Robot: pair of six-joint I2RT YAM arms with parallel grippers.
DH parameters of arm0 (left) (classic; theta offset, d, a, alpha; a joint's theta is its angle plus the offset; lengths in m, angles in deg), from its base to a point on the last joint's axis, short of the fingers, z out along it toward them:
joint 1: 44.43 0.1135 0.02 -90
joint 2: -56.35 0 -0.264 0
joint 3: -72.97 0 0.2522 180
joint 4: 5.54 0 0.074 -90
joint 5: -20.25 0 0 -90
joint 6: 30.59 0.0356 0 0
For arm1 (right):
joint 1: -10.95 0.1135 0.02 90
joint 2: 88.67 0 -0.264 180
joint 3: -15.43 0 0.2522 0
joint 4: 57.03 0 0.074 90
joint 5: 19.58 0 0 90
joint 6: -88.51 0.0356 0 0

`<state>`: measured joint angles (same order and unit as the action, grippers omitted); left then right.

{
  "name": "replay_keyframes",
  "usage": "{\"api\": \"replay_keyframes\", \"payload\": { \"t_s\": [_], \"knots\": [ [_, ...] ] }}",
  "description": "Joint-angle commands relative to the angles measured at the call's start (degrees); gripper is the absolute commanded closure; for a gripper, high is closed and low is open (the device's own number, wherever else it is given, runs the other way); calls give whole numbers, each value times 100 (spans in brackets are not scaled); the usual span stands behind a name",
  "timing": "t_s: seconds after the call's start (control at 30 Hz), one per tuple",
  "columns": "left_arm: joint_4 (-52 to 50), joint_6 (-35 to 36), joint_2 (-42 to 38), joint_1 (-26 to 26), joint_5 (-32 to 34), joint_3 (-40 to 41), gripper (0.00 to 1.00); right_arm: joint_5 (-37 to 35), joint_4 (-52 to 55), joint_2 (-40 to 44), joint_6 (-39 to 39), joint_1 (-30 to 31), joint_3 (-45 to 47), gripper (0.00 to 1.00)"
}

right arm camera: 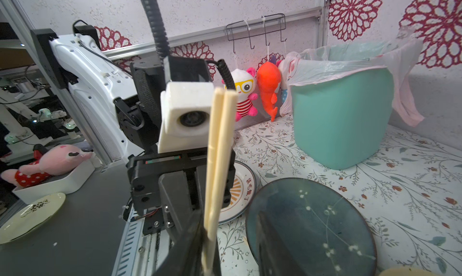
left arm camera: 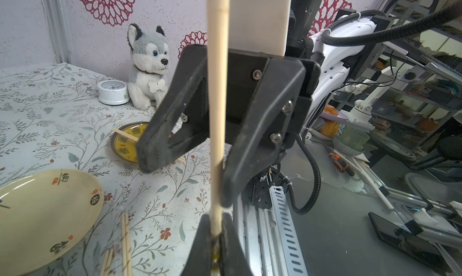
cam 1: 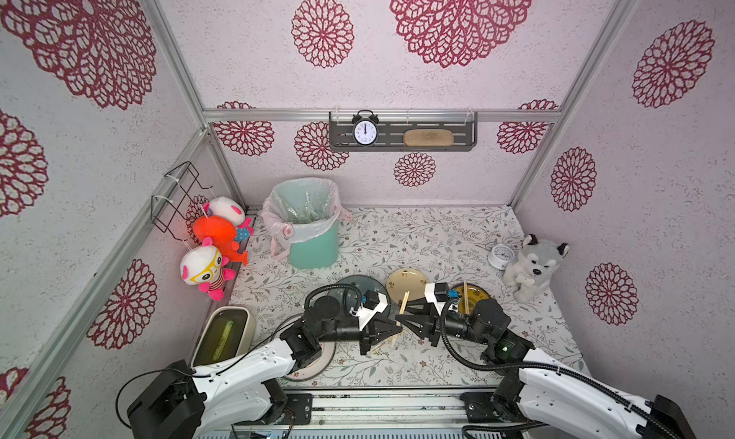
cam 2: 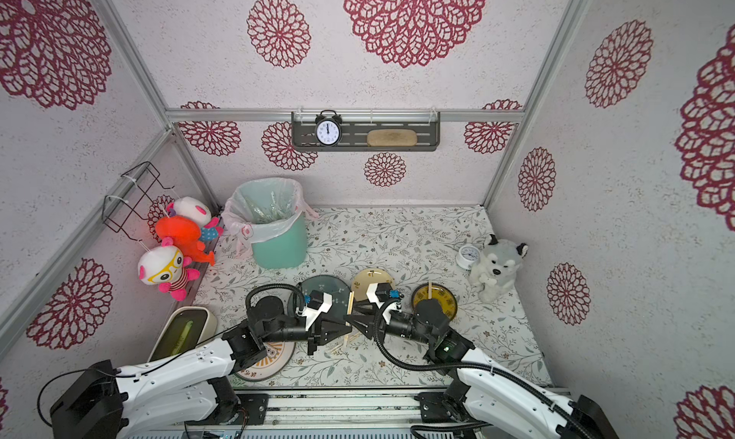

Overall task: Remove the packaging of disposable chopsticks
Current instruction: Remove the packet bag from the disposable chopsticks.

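The left hand point(left arm camera: 217, 224) is clamped on the foot of a pair of pale tan wooden chopsticks point(left arm camera: 218, 87). The pair rises between the right hand's point(left arm camera: 187, 182) spread fingers, close against one and well clear of the other. No clear plastic sleeve can be made out on it. If the right hand closes off-centre, it could lever the pair out of the left hand's narrow pinch. The pair would then drop among the loose sticks point(left arm camera: 126, 237) on the floral tabletop point(left arm camera: 50, 107) below both hands.
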<state>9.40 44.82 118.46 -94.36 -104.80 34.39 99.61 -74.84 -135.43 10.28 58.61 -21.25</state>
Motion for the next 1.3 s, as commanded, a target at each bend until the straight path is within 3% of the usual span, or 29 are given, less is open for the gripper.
{"api": "replay_keyframes", "payload": {
  "t_s": [0.0,0.13,0.23,0.4,0.6,0.7,0.73,0.77,1.0,1.13,1.27],
  "knots": [
    [-38,92,-19,19,-68,41,100,233,-410,-76,-6,-20,-194,74],
    [-18,44,-30,19,-58,40,100,257,-394,-31,6,-29,-150,99],
    [-119,73,-16,18,58,23,100,170,-429,130,12,-35,-86,100],
    [14,44,263,19,215,110,69,129,-358,228,-32,-64,-294,100],
    [376,-17,786,18,406,245,85,177,-253,328,-14,-190,-504,100],
    [800,-139,1073,21,350,434,85,204,-91,360,-29,-262,-603,100],
    [932,-164,1145,20,331,479,89,197,-41,361,-43,-282,-632,100],
    [1042,-198,1216,18,289,518,99,183,0,352,-63,-307,-657,100],
    [1203,-259,1506,27,304,577,100,186,187,427,-34,-669,-918,100],
    [1423,-337,1635,27,396,767,100,715,197,361,320,-1241,-1430,100],
    [1680,-426,1700,27,475,902,100,848,413,193,364,-1438,-1892,100]
  ]
}}
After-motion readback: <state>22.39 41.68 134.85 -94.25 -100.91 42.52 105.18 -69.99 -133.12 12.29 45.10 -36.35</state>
